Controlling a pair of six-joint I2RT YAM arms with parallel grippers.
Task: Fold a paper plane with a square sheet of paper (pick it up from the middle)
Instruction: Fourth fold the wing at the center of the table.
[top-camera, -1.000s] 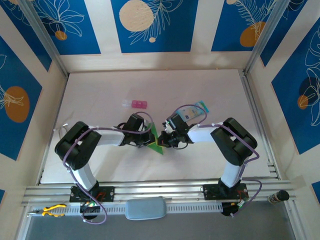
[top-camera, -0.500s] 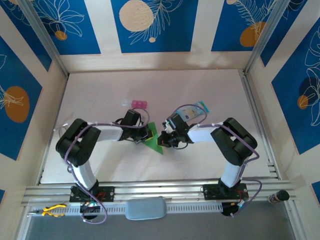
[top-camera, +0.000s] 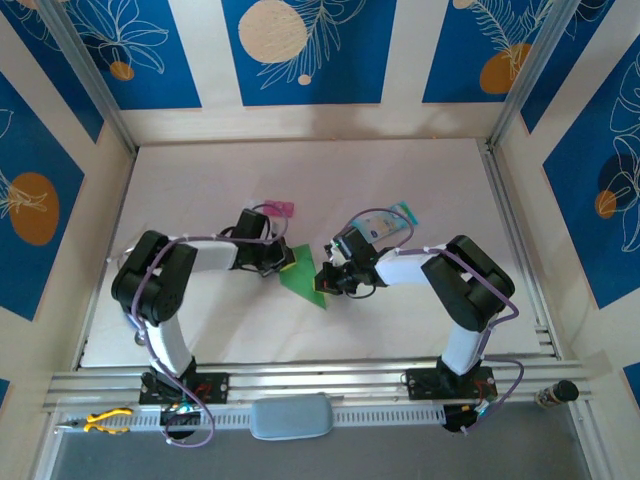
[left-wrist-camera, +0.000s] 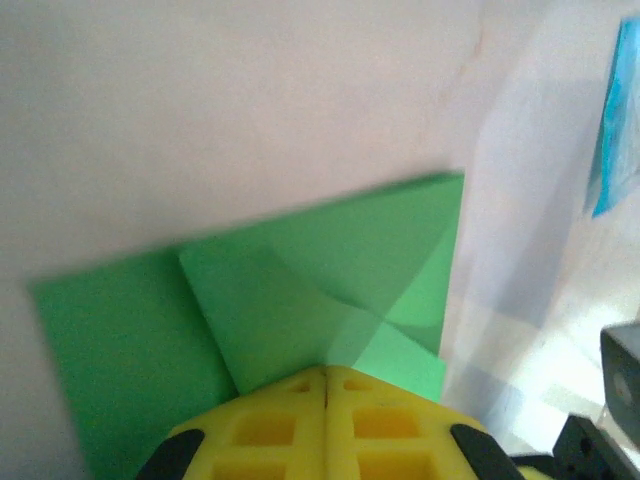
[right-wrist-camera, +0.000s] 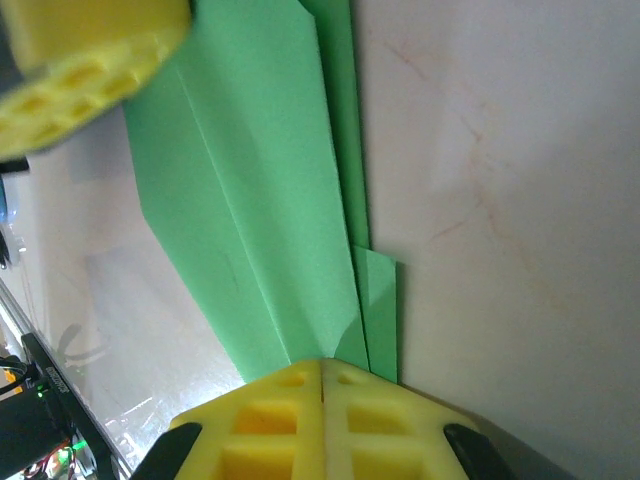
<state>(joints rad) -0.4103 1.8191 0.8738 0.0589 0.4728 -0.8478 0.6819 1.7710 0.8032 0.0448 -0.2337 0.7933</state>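
Holding green paper (top-camera: 305, 273) still, right pincer (top-camera: 325, 283), right edge; left pincer moving over it

We note a small pink block (top-camera: 279, 208) toward the far middle of the white table (top-camera: 200, 180), with a pale blue printed packet (top-camera: 402, 213) well to its right. On the near rail we see yellow-handled pliers (top-camera: 103, 421) at left and a grey pad (top-camera: 291, 416) at centre.

Square sheet of paper (top-camera: 303, 272): bright green, unmarked, showing overlapping folded flaps and diagonal creases; is lying mid-way across the white tabletop (top-camera: 420, 170) as a wedge, narrowing toward the near edge.
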